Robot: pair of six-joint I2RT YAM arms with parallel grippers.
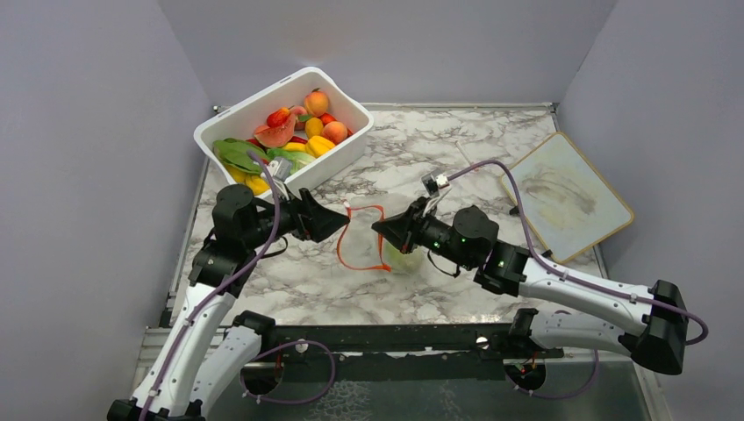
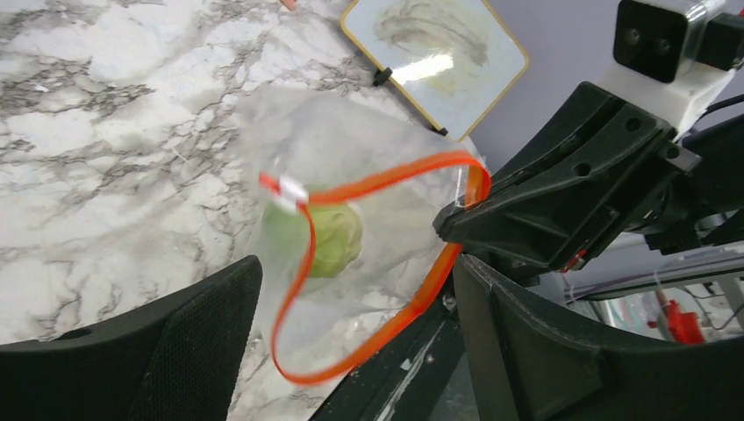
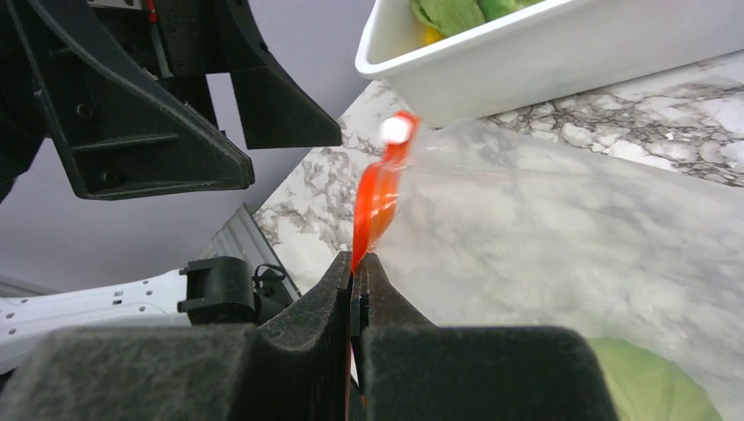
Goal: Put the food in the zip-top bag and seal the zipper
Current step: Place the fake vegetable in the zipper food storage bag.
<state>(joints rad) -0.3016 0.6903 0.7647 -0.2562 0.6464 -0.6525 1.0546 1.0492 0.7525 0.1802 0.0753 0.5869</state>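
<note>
The clear zip-top bag [image 1: 386, 241] hangs above mid-table with its mouth held open; the orange-red zipper [image 1: 342, 250] forms a loop. A round green cabbage [image 1: 404, 260] sits inside the bag, and it also shows in the left wrist view [image 2: 332, 239]. My right gripper [image 1: 380, 229] is shut on the zipper strip [image 3: 375, 197], pinching it at its fingertips [image 3: 340, 274]. My left gripper [image 1: 340, 223] is open just left of the bag mouth; in the left wrist view [image 2: 355, 267] its jaws stand wide on either side of the zipper loop [image 2: 303, 263] and hold nothing. The rest of the food [image 1: 298, 132] lies in the tub.
A white tub [image 1: 355, 140] holding peaches, peppers and leafy greens stands at the back left; its wall shows in the right wrist view [image 3: 561, 61]. A framed whiteboard [image 1: 566, 195] lies at the right. Grey walls close in both sides.
</note>
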